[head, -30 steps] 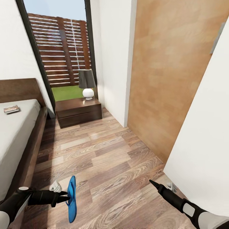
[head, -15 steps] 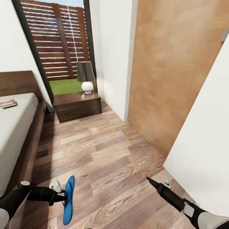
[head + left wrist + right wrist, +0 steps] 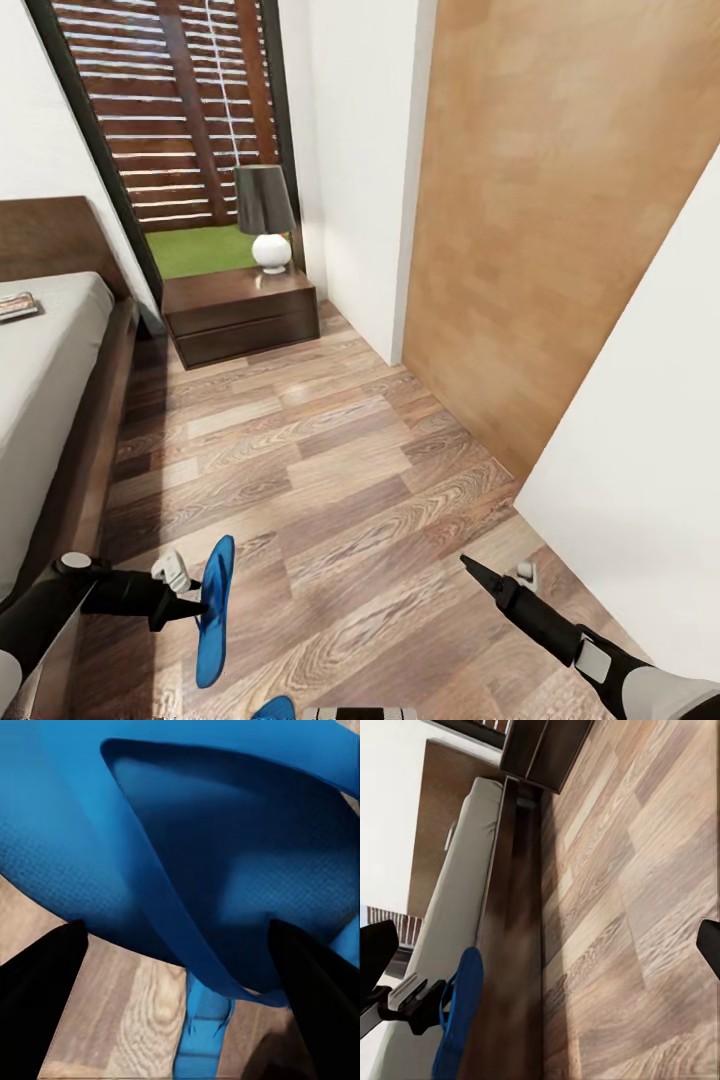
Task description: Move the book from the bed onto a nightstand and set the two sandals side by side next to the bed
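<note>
- Head view: the camera is tipping down; window, lamp (image 3: 262, 215) and nightstand (image 3: 240, 315) are sliding up the picture while a second blue sandal (image 3: 272, 709) is creeping in at the bottom edge. The left gripper (image 3: 196, 605) is clamped on the first sandal (image 3: 214, 610), carrying it edge-up above the plank floor (image 3: 330, 480), just beside the bed (image 3: 50, 400). The book (image 3: 17, 305) is lying on the mattress by the headboard, untouched. The right gripper (image 3: 470, 568) is hanging empty; I cannot tell how wide its jaws are.
- Left wrist view: the held sandal (image 3: 187, 847) is sitting between two dark fingertips (image 3: 37, 967), with the other sandal (image 3: 202, 1027) on the floor below, so the pairing looks close.
- Right wrist view: the carried sandal (image 3: 459, 1020) is hovering against the bed's frame (image 3: 514, 915).
</note>
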